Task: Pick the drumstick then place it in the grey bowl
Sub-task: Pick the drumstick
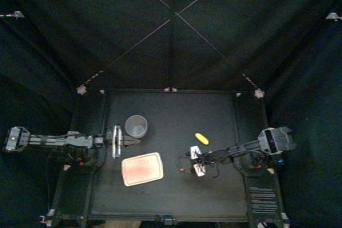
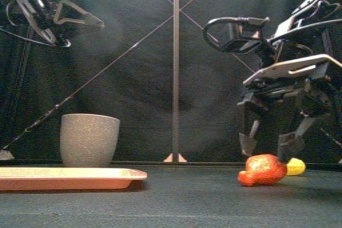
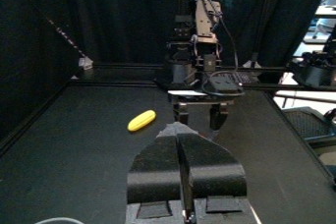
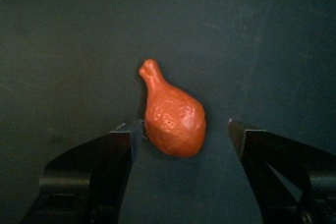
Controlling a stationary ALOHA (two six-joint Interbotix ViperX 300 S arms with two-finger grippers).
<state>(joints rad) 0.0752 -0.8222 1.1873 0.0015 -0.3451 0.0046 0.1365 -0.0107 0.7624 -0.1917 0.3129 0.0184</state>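
black table (image 1: 167, 107) under black curtains (image 1: 80, 32): right end effector (image 4: 180, 130) released over the drumstick (image 2: 263, 168); left end effector (image 3: 184, 136) clenched.

A small black table with a flat, matte top (image 1: 171, 112) stands inside a booth of black cloth. The black back curtain (image 1: 171, 22) hangs in soft vertical folds behind it, and black side curtains (image 1: 27, 92) close it in on the left and right. A low dark rim (image 3: 125, 65) edges the table. The light is dim and even. In the left wrist view, a strip of brighter room (image 3: 321, 22) shows past the cloth.
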